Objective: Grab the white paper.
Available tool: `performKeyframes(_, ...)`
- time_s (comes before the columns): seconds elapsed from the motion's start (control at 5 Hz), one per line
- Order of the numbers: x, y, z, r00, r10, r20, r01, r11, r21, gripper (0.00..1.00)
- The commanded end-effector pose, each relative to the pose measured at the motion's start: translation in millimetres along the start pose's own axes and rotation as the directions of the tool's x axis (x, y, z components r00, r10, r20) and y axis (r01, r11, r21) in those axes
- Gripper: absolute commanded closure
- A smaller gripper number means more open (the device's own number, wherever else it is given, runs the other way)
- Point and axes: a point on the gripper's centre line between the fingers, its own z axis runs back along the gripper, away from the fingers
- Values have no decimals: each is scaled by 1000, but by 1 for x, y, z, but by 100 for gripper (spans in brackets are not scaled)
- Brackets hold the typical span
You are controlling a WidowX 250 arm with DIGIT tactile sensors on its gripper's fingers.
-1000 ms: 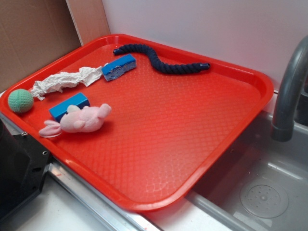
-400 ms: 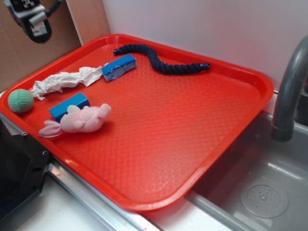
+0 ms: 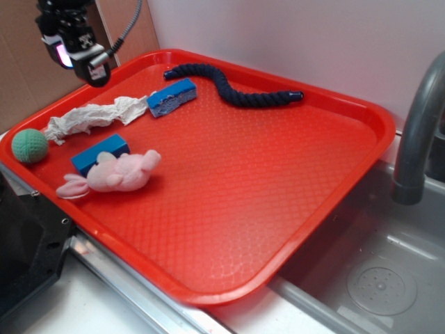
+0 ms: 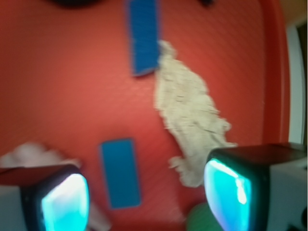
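The gripper [image 4: 147, 195] hangs high with its fingers [image 4: 65, 199] wide apart, holding nothing. Below lies the white paper [image 3: 94, 116] on the red tray [image 3: 278, 181], touching one blue sponge [image 3: 171, 97], near the green ball [image 3: 29, 146].

Exterior view: fixed, raised, off one corner of the red tray [image 3: 292, 209], looking down at a slant across it toward the wall; sink and faucet [image 3: 417, 132] at right edge. Mid distance, whole tray in frame. Wrist view: mounted on the tool [image 4: 144, 197], looking nearly straight down, closer, blurred, two fingers [image 4: 65, 202] at bottom of frame. Shared area: tray's left end with the white paper [image 3: 94, 116] [image 4: 190, 125], both blue sponges [image 3: 172, 97] [image 4: 144, 36], green ball [image 3: 29, 145] [image 4: 204, 219].
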Motion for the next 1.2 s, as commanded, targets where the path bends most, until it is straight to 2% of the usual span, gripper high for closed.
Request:
performKeyframes(0.0,3,39,-30,996,54,66,-62,991,118,0)
performKeyframes(0.4,-6,46,-66,998,62,-18,-59,988,143,0)
performKeyframes(0.6,-10,47,-72,997,68,-29,-63,987,149,100)
performKeyframes(1.0,-14,44,-41,998,45,-33,-40,988,147,100)
